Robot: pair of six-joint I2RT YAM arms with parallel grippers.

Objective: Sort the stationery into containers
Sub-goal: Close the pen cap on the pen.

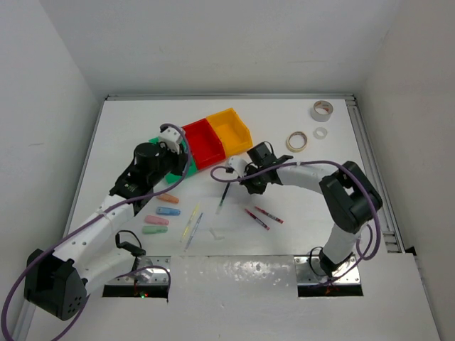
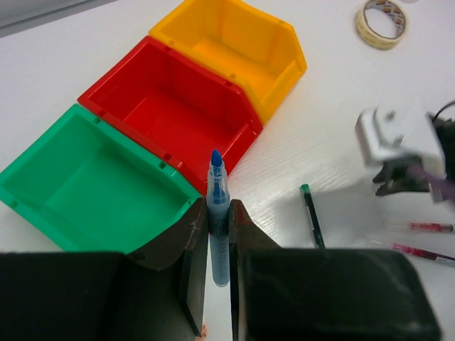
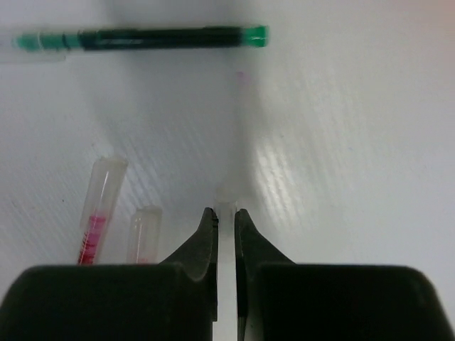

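I had the left arm point(image 1: 106, 217) stretched forward, its left gripper point(image 2: 218, 207) pinching a blue marker point(image 2: 217, 177) whose tip pointed at the seam between the green bin point(image 2: 43, 177) and the red bin point(image 2: 114, 92). The right arm point(image 1: 341, 192) folded leftward, low over the tabletop point(image 3: 355, 142). Its right gripper point(image 3: 226, 213) was pressed together on a pale translucent pen point(image 3: 226, 195), just beside two red pens point(image 3: 99, 206).

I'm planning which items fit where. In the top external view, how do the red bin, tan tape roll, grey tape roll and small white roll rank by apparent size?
1. red bin
2. tan tape roll and grey tape roll: about alike, not ranked
3. small white roll
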